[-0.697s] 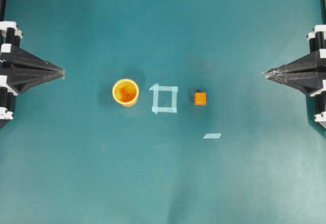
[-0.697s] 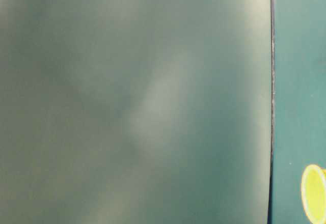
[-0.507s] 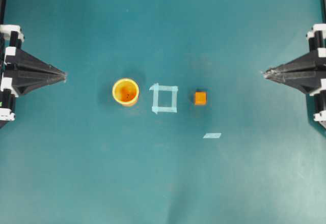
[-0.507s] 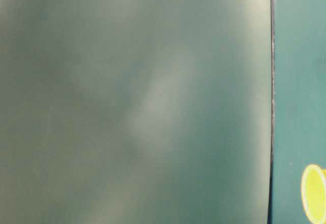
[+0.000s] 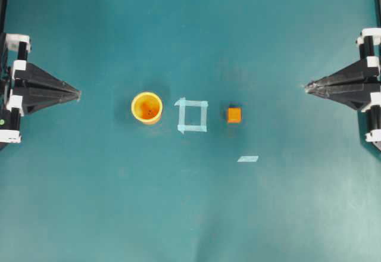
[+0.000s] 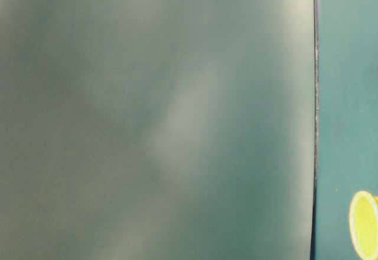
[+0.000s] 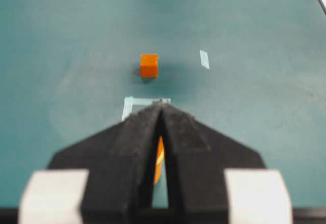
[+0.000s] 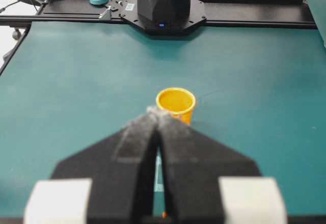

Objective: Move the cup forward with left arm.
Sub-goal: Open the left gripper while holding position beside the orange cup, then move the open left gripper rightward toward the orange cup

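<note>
1. Left gripper (image 5: 77, 94): at the far left edge of the overhead view, its pointed black fingers pressed together to a single tip, nothing between them. From its own wrist camera the two fingers (image 7: 133, 147) meet at the point, with only a thin slit lower down.
2. Right gripper (image 5: 306, 87): at the far right edge of the overhead view, likewise drawn to a point and holding nothing. Its tip aims inward across the table toward the left one.
3. Cup (image 5: 146, 107): upright on the teal table (image 5: 190, 208), open mouth up, left of centre. Well apart from the left gripper's tip, with bare table between them.
4. Tape square (image 5: 192, 115): pale outline stuck to the table just right of the cup, close to it but not touching.
5. Orange cube (image 5: 234, 115): just right of the tape square. Cup, square and cube lie roughly in one row between the two grippers.
6. Tape strip (image 5: 247, 158): short pale piece lying below and slightly right of the cube in the overhead view.
7. Left wrist view: a sliver of orange shows through the finger slit; the cube (image 7: 148, 65) sits beyond the tip.
8. Right wrist view: the cup (image 8: 175, 103) stands just past the gripper's tip in the picture.
9. Table-level view: mostly a blurred grey-green blank; only a yellow rim at the lower right corner.
</note>
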Controlling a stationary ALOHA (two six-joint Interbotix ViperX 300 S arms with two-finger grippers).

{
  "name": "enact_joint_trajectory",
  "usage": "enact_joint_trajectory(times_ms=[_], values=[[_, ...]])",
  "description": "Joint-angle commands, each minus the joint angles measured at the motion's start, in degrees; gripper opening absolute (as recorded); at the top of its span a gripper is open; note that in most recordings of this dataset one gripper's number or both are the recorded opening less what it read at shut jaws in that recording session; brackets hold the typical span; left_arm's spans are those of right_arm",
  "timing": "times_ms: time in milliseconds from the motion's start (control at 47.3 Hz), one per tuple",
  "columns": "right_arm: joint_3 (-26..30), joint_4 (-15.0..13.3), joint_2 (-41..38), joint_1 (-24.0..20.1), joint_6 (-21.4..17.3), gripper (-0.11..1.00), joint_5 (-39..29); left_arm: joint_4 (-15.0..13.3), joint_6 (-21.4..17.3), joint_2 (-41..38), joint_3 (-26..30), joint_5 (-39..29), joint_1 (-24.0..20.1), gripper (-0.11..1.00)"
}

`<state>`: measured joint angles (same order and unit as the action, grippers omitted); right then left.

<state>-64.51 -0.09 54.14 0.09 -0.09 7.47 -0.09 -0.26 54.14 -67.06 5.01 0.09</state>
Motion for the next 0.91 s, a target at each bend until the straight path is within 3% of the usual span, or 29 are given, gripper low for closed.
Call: enact_joint_trajectory(times_ms=[0, 528, 570, 803, 887], values=[[1.93, 0.18, -0.26, 0.0, -0.09, 0.0, 0.26, 0.18, -0.09, -0.7, 0.88, -0.18, -0.18, -0.01], [2.2, 0.18, -0.26, 0.0, -0.09, 0.0, 0.26, 0.09, 1.49, -0.26, 1.23, -5.89, -0.09, 0.02], [2.2, 0.18, -0.26, 0.0, -0.18, 0.0, 0.26, 0.09, 1.49, -0.26, 1.23, -6.06, -0.09, 0.06], [2.37, 0.18, -0.26, 0.0, -0.62, 0.0, 0.26, -0.09, 1.49, -1.41, 1.14, -6.24, -0.09, 0.61], [2.64, 0.18, -0.26, 0.0, -0.53, 0.0, 0.26, -0.09, 1.49, -2.37, 1.05, -6.15, -0.09, 0.65]])
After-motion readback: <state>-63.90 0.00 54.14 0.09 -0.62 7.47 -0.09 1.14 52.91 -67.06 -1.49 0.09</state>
